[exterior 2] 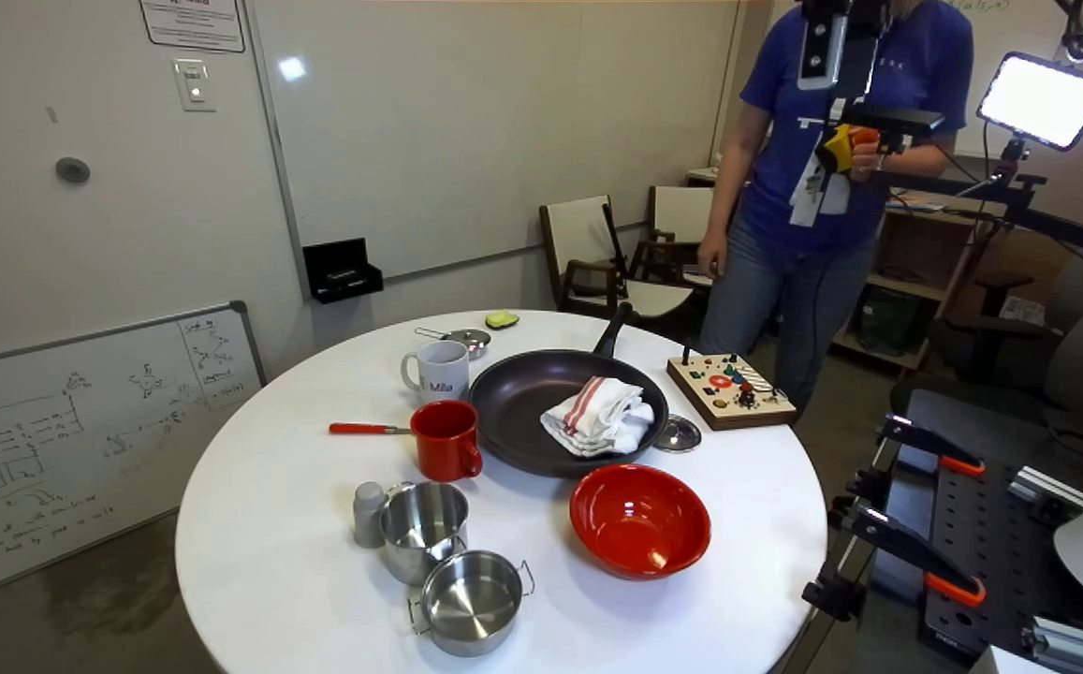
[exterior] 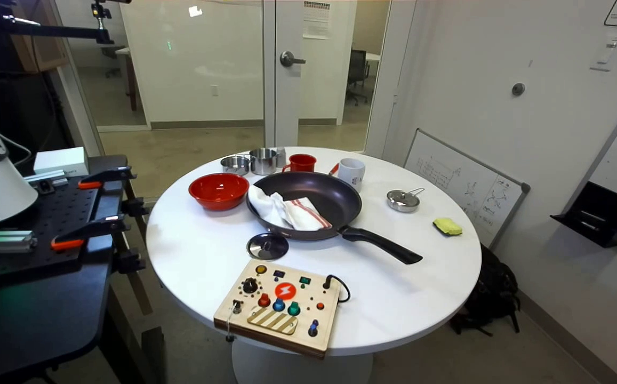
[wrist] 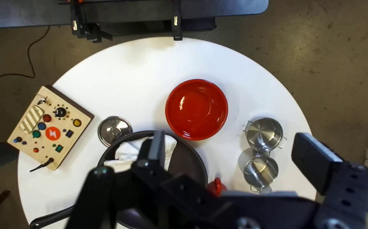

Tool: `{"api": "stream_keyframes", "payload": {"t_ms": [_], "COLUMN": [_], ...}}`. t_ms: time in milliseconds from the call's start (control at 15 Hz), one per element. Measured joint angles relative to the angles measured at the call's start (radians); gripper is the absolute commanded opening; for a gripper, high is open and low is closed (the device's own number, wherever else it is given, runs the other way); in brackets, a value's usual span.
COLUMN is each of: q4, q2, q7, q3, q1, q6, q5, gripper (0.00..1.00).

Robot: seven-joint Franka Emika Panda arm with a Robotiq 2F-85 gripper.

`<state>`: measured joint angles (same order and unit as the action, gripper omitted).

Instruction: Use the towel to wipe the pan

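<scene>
Hand (wrist: 234, 156) spread wide, holds nothing, high over bench (exterior 2: 288, 524). Towel (exterior: 305, 213) sits folded in pan (exterior: 340, 197), close to its edge. Wiping looks not started. Hand may pinch pan's edge along with towel, so pan gets dragged. If it grabs only top fold, towel may slip or come undone. If it pushes hard, pan may slide, since nothing holds it, and bump red bowl (exterior 2: 639, 521) or red mug (exterior 2: 446, 440). Going too low, fingers (wrist: 311, 162) may hit pan bottom.
</scene>
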<state>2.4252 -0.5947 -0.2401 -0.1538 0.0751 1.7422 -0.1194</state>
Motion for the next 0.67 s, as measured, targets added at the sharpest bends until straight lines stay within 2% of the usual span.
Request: {"api": "stream_keyframes", "payload": {"t_ms": [533, 667], "q4": [0.001, -0.003], "q2": [0.001, 0.013], "q7": [0.001, 0.001], "q3": [-0.001, 0.007], "q1": [-0.001, -0.005], "q6": [0.004, 0.05], "q5": [0.004, 0.001], "gripper": [1.0, 1.0]}}
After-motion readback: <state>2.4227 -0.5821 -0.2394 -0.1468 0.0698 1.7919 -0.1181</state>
